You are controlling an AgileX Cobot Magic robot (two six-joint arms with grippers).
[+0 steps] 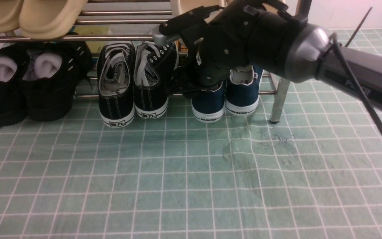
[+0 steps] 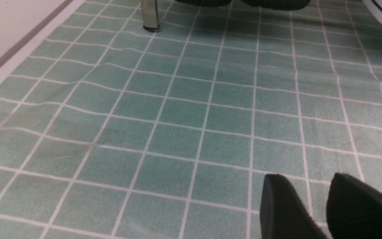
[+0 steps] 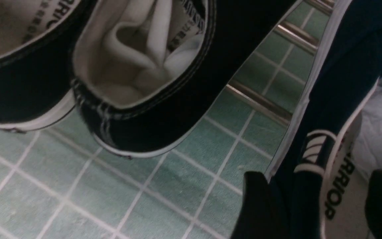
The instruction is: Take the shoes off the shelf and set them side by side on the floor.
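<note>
Both navy shoes stand heel-out on the shelf's [image 1: 118, 37] lowest tier, the left shoe [image 1: 208, 103] beside the right shoe [image 1: 243, 96], "WARRIOR" on their heels. My right gripper [image 1: 197, 87] reaches down onto the left shoe's heel. In the right wrist view this gripper [image 3: 320, 202] is open and straddles the navy shoe's [image 3: 337, 86] side wall: one finger [image 3: 260, 205] is outside, the other over the grey insole. My left gripper [image 2: 310, 186] hovers open over the bare green floor [image 2: 184, 109], with nothing between its fingers.
Black lace-up sneakers [image 1: 133, 83] sit close to the left of the navy pair. Black stuffed shoes [image 1: 28, 86] stand further left, beige slippers [image 1: 28, 15] on the tier above. A chrome post [image 1: 279, 99] rises just right of the navy pair. The gridded floor [image 1: 177, 172] stretches in front.
</note>
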